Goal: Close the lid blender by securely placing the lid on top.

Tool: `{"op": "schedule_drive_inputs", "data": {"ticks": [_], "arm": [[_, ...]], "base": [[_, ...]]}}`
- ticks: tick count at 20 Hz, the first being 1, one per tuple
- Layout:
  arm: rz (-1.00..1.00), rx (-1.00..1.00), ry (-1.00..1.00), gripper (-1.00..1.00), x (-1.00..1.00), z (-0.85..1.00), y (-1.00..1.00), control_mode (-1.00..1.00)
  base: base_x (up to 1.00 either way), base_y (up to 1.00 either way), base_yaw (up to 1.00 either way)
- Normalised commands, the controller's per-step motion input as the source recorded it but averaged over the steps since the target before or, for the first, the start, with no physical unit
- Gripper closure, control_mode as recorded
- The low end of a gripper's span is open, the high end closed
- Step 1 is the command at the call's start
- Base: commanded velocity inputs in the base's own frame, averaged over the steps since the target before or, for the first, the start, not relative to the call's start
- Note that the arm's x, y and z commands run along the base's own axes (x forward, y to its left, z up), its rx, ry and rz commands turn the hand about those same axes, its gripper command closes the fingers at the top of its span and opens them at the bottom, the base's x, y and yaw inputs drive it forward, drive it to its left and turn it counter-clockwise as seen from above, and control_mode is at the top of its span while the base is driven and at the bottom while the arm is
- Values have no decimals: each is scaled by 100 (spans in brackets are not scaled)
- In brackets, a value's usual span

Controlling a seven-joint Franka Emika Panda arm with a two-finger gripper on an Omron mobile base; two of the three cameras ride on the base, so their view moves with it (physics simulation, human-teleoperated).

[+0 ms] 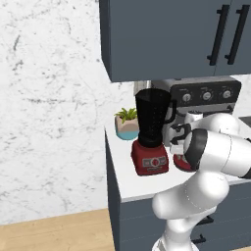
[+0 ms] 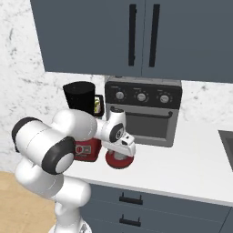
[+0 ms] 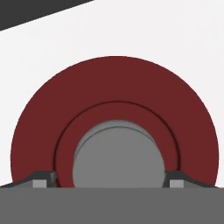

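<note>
No legible writing appears on any item. On the white counter (image 1: 128, 186), note the potted plant (image 1: 127, 123) at the left, then the blender (image 1: 151, 131), then the lid (image 3: 114, 92) lying flat beside its base. The gripper (image 3: 109, 180) sits over the lid, fingertips (image 3: 43, 179) spread astride the grey centre knob. The oven (image 2: 150, 113) stands behind.

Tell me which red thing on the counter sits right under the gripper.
The lid, the flat red disc beside the blender, not its boxy base; the gripper straddles its grey centre.
</note>
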Motion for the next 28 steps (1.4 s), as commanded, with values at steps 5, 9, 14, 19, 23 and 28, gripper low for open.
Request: {"op": "schedule_drive_inputs", "data": {"ticks": [5, 9, 14, 19, 23, 28], "arm": [[0, 0, 0, 100, 0, -11, -5, -100], [0, 0, 0, 100, 0, 0, 0, -100], [0, 0, 0, 100, 0, 0, -1, -100], [0, 0, -1, 100, -5, 3, -5, -100], [0, 2, -8, 100, -15, 33, -10, -100], [0, 1, -14, 100, -26, 77, -6, -100]], "base": [[0, 0, 0], [0, 0, 0], [0, 0, 0], [0, 0, 0], [0, 0, 0], [0, 0, 0]]}}
